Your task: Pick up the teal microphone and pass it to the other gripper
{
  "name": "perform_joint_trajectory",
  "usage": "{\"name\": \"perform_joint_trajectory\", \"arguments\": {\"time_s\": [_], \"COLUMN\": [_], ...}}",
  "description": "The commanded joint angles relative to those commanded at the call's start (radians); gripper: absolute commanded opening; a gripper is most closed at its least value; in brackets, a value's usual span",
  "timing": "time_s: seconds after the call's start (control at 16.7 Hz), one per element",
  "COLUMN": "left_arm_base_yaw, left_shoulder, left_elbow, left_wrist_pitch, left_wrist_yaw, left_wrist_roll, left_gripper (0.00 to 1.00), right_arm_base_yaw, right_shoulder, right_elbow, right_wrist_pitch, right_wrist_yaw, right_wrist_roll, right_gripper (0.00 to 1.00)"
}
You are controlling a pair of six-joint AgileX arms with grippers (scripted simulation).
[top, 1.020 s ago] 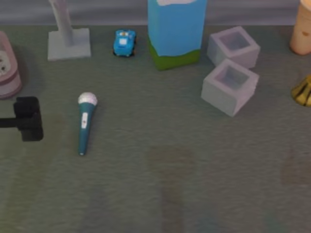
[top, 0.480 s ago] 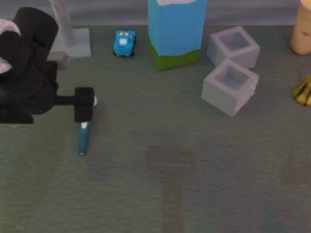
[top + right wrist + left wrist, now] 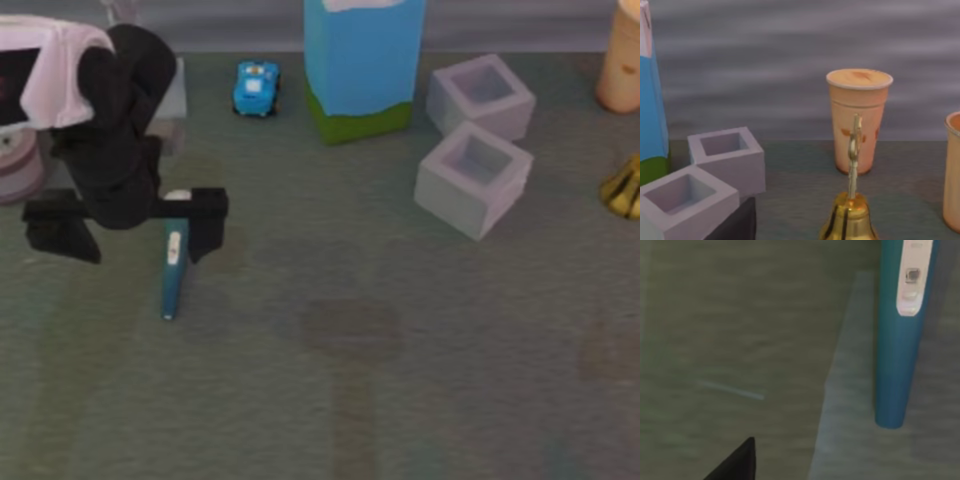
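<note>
**Left gripper spread wide over the teal microphone; nothing gripped**

In the lower left of the top view, the teal microphone [image 3: 173,270] lies flat on the grey-green table [image 3: 400,380], its slim handle pointing toward the bottom edge and its silvery head up under the arm. The left wrist view shows the teal handle [image 3: 902,340] with its white switch patch, resting on the table surface, with one dark fingertip [image 3: 735,462] well apart from it.

The left gripper [image 3: 128,222] hangs directly above the head end, at the left of the top view. Its two black fingers are spread wide, one at the far left and one just right of the handle; they hold nothing.

Further up the frame stand a blue toy car [image 3: 256,88], a tall blue and green carton [image 3: 362,60] and two pale hollow cubes [image 3: 478,130] at upper right. A gold bell [image 3: 623,187] sits at the right edge, with an orange cup [image 3: 620,60] above it.

The right gripper is out of the top view; in its wrist view a dark fingertip [image 3: 737,222] shows beside the cubes, and I cannot tell how its fingers stand.
</note>
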Motion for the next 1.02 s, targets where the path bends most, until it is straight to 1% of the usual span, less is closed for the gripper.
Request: {"name": "perform_joint_trajectory", "arguments": {"time_s": [0.3, 0.42, 0.78, 1.02], "left_arm_base_yaw": [0.005, 0.004, 0.007, 0.008], "left_shoulder": [0.009, 0.046, 0.2, 0.219], "left_elbow": [-0.009, -0.029, -0.108, -0.116], "left_wrist_pitch": [0.018, 0.073, 0.312, 0.335], "left_wrist_yaw": [0.0, 0.001, 0.002, 0.003], "left_wrist_roll": [0.002, 0.005, 0.01, 0.011], "left_gripper": [1.0, 1.0, 1.0, 1.0], "right_arm_base_yaw": [0.0, 0.0, 0.0, 0.0], "right_shoulder": [0.0, 0.0, 0.0, 0.0], "right_elbow": [0.0, 0.0, 0.0, 0.0], "right_wrist_pitch": [0.0, 0.0, 0.0, 0.0], "right_wrist_yaw": [0.0, 0.0, 0.0, 0.0], "right_wrist_roll": [0.0, 0.0, 0.0, 0.0], "right_gripper": [1.0, 1.0, 1.0, 1.0]}}
